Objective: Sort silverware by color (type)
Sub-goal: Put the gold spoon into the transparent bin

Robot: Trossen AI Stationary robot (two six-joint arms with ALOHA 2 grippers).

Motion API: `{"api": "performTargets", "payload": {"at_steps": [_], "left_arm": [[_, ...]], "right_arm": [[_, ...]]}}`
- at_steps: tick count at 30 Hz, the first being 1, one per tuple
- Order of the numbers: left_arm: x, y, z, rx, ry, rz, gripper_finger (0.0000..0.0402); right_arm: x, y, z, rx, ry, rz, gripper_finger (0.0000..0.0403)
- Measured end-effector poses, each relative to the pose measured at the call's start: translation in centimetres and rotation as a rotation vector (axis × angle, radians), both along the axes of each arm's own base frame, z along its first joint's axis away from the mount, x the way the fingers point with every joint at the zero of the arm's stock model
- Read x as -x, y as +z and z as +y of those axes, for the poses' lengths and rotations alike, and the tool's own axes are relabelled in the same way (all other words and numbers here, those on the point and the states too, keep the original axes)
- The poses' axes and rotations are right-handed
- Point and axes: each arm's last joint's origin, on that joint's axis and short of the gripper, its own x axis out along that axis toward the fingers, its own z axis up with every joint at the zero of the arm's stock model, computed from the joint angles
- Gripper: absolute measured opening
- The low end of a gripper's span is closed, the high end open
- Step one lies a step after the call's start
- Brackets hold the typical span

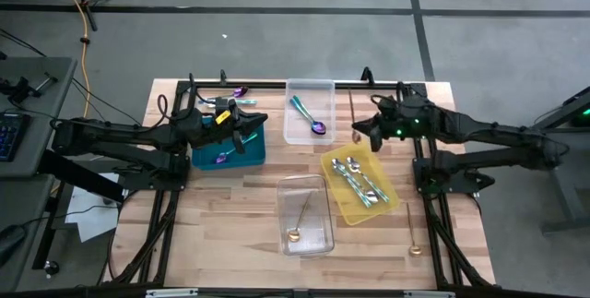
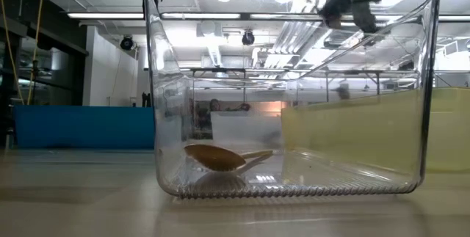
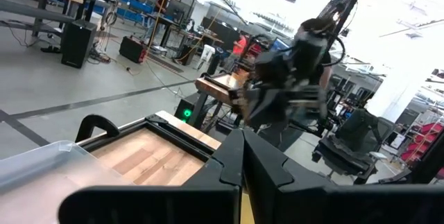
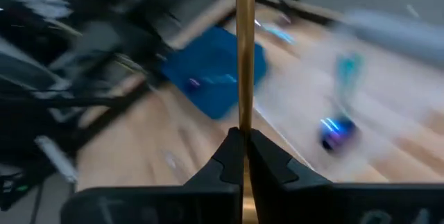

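Silverware lies sorted across four trays on a wooden bench, seen from above. The right gripper (image 1: 358, 132) hovers near the far edge, between the clear tray (image 1: 309, 90) at far centre and the yellow tray (image 1: 343, 208). Its jaws are closed on a gold utensil (image 4: 244, 50), whose thin handle runs straight out from between the fingers in the right wrist view; in the high view it shows as a slim rod pointing toward the far edge. The right arm reaches in from the right edge, stretched almost level across the bench.

The left gripper (image 1: 251, 123) sits over the teal tray (image 1: 253, 152) near the far left corner, its arm extended from the left edge. In the left wrist view its jaws are pressed together with nothing between them.

The far clear tray holds a teal-handled spoon (image 1: 304, 113) with an iridescent bowl. The teal tray holds a purple piece (image 1: 224, 158), and another purple piece (image 1: 240, 91) lies on the bench just beyond it. Several silver pieces (image 1: 358, 180) lie in the yellow tray. A second clear tray (image 1: 323, 239) near the front centre holds a gold spoon (image 2: 214, 157). Another gold spoon (image 1: 414, 243) lies on the bare bench toward the front right corner.
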Motion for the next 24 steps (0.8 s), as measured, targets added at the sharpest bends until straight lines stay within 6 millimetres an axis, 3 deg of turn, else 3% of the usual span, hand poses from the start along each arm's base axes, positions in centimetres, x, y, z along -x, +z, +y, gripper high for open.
{"api": "performTargets", "payload": {"at_steps": [9,24], "left_arm": [[0.0,0.0,0.0,0.0,0.0,0.001,0.0],[0.0,0.0,0.0,0.0,0.0,0.001,0.0]], "right_arm": [[-1.8,1.0,1.7,0.102,0.07,-0.125,0.0001],[-2.1,1.4,2.0,0.107,0.093,-0.174,0.0]]}}
